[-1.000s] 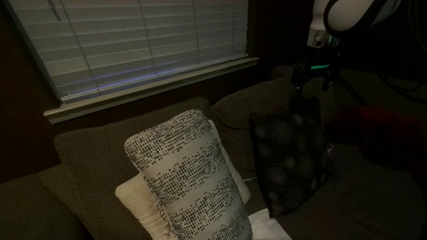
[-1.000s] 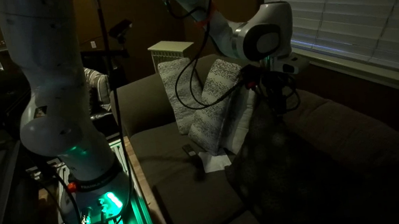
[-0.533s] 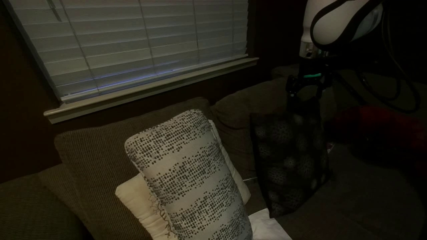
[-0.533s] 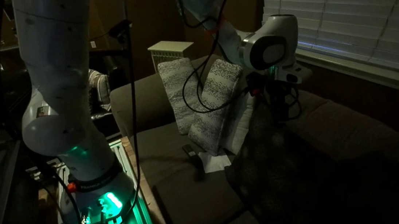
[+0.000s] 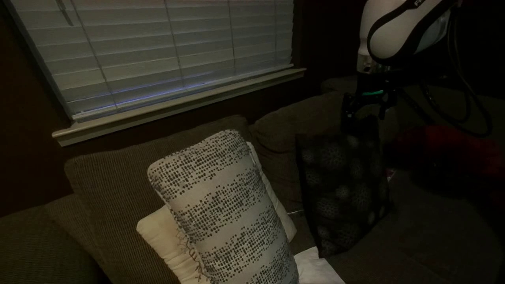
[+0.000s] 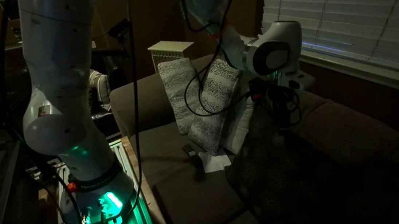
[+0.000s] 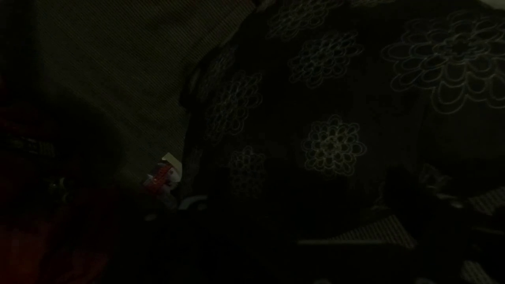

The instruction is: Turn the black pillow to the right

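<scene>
The black floral throw pillow [image 5: 342, 192] stands on the sofa [image 6: 193, 196], near the speckled pillow [image 5: 232, 213], which overlaps the cream pillow [image 5: 158, 229] in an exterior view. The claw [image 5: 365, 117] is at the black floral throw pillow's top edge, its fingers spread apart; it is too dark to tell whether they touch the fabric. A remote control [image 6: 189, 150] lies just beside a white sheet [image 6: 216, 161].

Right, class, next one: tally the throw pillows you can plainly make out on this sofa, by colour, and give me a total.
Black floral-patterned throw pillow: 1
White throw pillows with dark speckled bands: 2
Plain cream throw pillow: 1
Total: 4
</scene>
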{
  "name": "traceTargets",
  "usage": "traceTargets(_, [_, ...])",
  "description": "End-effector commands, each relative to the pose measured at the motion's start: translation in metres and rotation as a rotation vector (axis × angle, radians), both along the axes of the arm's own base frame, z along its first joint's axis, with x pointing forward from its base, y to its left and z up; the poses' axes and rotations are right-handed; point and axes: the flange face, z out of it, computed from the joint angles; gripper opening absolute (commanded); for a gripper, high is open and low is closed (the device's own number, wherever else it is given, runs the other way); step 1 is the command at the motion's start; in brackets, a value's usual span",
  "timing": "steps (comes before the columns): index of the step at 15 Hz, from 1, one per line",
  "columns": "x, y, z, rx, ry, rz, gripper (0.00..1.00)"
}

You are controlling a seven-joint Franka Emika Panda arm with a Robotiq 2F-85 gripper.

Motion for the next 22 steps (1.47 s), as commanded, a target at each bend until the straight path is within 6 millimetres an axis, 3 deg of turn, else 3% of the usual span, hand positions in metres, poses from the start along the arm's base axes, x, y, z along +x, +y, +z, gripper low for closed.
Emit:
traceTargets(1, [0.014, -0.012, -0.024, -0.029, -0.003, -0.083, 1.0])
traceTargets(8, [0.044, -0.017, -0.045, 0.002, -0.149, -0.155, 1.0])
traceTargets(14, [0.071, -0.011, -0.072, 0.082, -0.121, -0.202, 1.0])
traceTargets(17, [0.078, -0.01, -0.09, 0.071, -0.02, -0.212, 1.0])
traceTargets(18, [0.079, -0.01, -0.096, 0.066, 0.025, -0.214, 0.75])
traceTargets(19, [0.08, -0.008, -0.1, 0.068, 0.057, -0.22, 0.74])
traceTargets(22, [0.082, -0.001, -0.103, 0.158, 0.157, -0.198, 0.52])
